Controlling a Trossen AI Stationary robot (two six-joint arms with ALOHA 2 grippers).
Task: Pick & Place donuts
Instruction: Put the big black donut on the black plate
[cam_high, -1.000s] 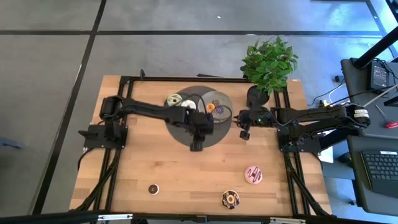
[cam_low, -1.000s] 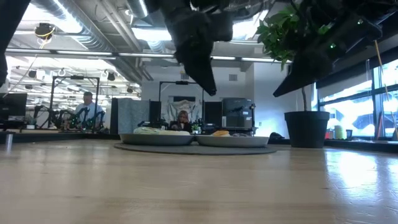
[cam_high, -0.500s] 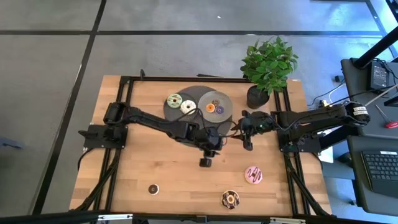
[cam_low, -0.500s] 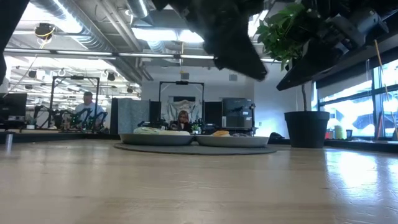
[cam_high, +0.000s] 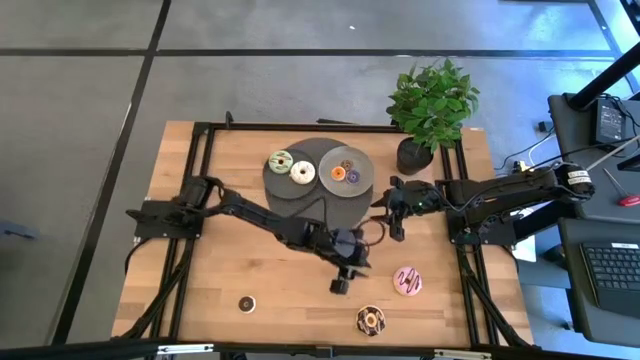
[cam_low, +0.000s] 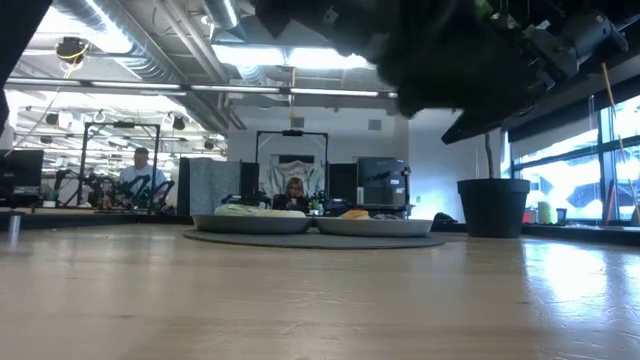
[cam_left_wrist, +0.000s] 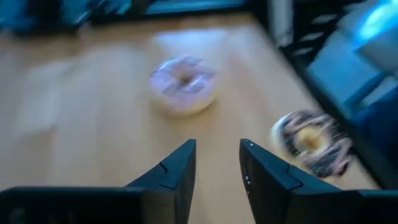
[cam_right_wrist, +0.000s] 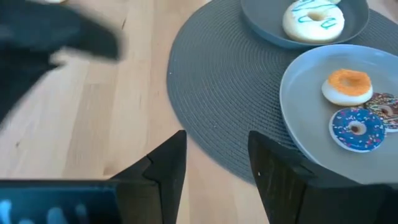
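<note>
In the high view my left gripper (cam_high: 341, 285) hangs open over bare wood, a little to the left of the pink donut (cam_high: 407, 281). The chocolate sprinkled donut (cam_high: 371, 321) lies nearer the near edge. The left wrist view shows the pink donut (cam_left_wrist: 183, 84) ahead of my open fingers and the chocolate one (cam_left_wrist: 309, 140) off to one side. The small dark brown donut (cam_high: 247, 303) lies near left. White-green (cam_high: 281, 161), cream (cam_high: 302, 172), orange (cam_high: 338, 173) and purple (cam_high: 352, 178) donuts rest on the plates. My right gripper (cam_high: 397, 230) waits open at the mat's right edge.
Two grey plates (cam_high: 322, 157) sit on a round dark mat (cam_high: 310, 208) at the table's far middle. A potted plant (cam_high: 430, 110) stands at the far right corner. Black frame rails (cam_high: 470, 290) run along both sides. Bare wood lies between the mat and the near edge.
My left gripper has swung from above the mat toward the near right of the table, stretching out across the wood toward the pink donut. The donuts have stayed where they were.
</note>
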